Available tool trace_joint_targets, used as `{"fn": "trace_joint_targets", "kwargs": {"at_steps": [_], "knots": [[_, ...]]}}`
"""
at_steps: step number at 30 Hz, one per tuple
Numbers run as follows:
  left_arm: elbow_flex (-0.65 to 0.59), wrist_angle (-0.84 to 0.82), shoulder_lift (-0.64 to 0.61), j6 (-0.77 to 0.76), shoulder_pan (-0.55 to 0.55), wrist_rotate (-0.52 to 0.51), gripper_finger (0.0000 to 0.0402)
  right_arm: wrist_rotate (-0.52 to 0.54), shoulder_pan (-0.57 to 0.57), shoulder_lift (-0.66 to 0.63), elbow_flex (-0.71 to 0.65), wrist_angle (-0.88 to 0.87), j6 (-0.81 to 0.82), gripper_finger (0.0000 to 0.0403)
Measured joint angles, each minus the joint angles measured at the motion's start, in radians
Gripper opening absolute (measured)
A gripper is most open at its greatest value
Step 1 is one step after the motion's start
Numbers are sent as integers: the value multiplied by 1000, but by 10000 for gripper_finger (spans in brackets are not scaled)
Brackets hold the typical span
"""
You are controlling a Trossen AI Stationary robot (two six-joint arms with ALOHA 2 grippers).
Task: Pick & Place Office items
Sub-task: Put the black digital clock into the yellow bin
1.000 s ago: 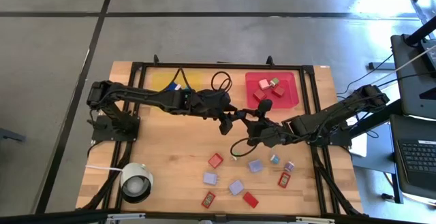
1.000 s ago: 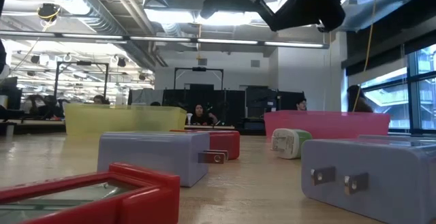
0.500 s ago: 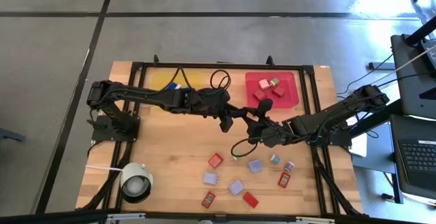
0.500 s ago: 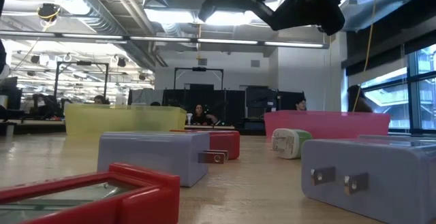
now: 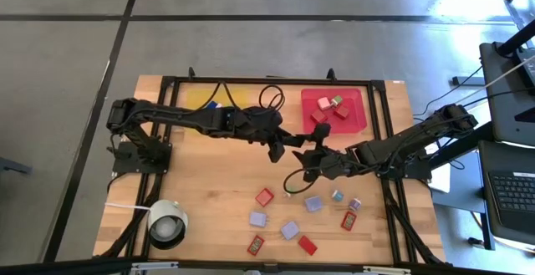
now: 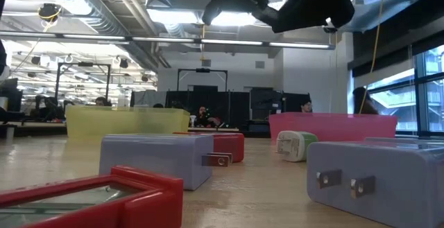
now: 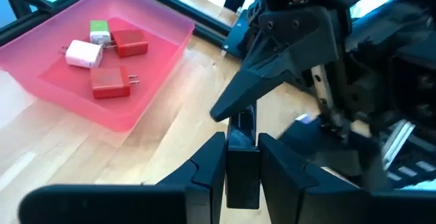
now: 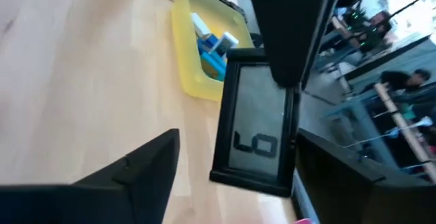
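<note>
Wooden table (image 5: 209, 183); yellow tray's (image 8: 187, 54) contents: right wrist clearest.

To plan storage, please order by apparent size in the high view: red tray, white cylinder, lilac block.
1. Flat red square tray, largest.
2. White round cylinder.
3. Lilac flat block, smallest.

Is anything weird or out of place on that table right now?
One oddity: a black framed item hangs in mid-air above the table, pinched by the left gripper, with the right gripper open around it. Nothing looks spilled.
</note>
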Motion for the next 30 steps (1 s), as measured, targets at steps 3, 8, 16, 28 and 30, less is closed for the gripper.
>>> {"fn": "trace_joint_targets", "kwargs": {"at_steps": [3,8,16,28,30], "knots": [[0,-59,0,27,20,-13,71,-4,1,-4,0,-16,40,294],[0,-205,0,72,85,-79,71,-103,-6,-36,0,-105,143,295],[-6,-513,0,95,217,-174,71,-305,-17,-93,0,-438,523,282],[-189,-564,-11,59,352,-250,73,-314,15,-90,-134,-537,765,262],[-208,-567,-11,59,370,-234,73,-313,15,-90,-149,-531,787,260]]}}
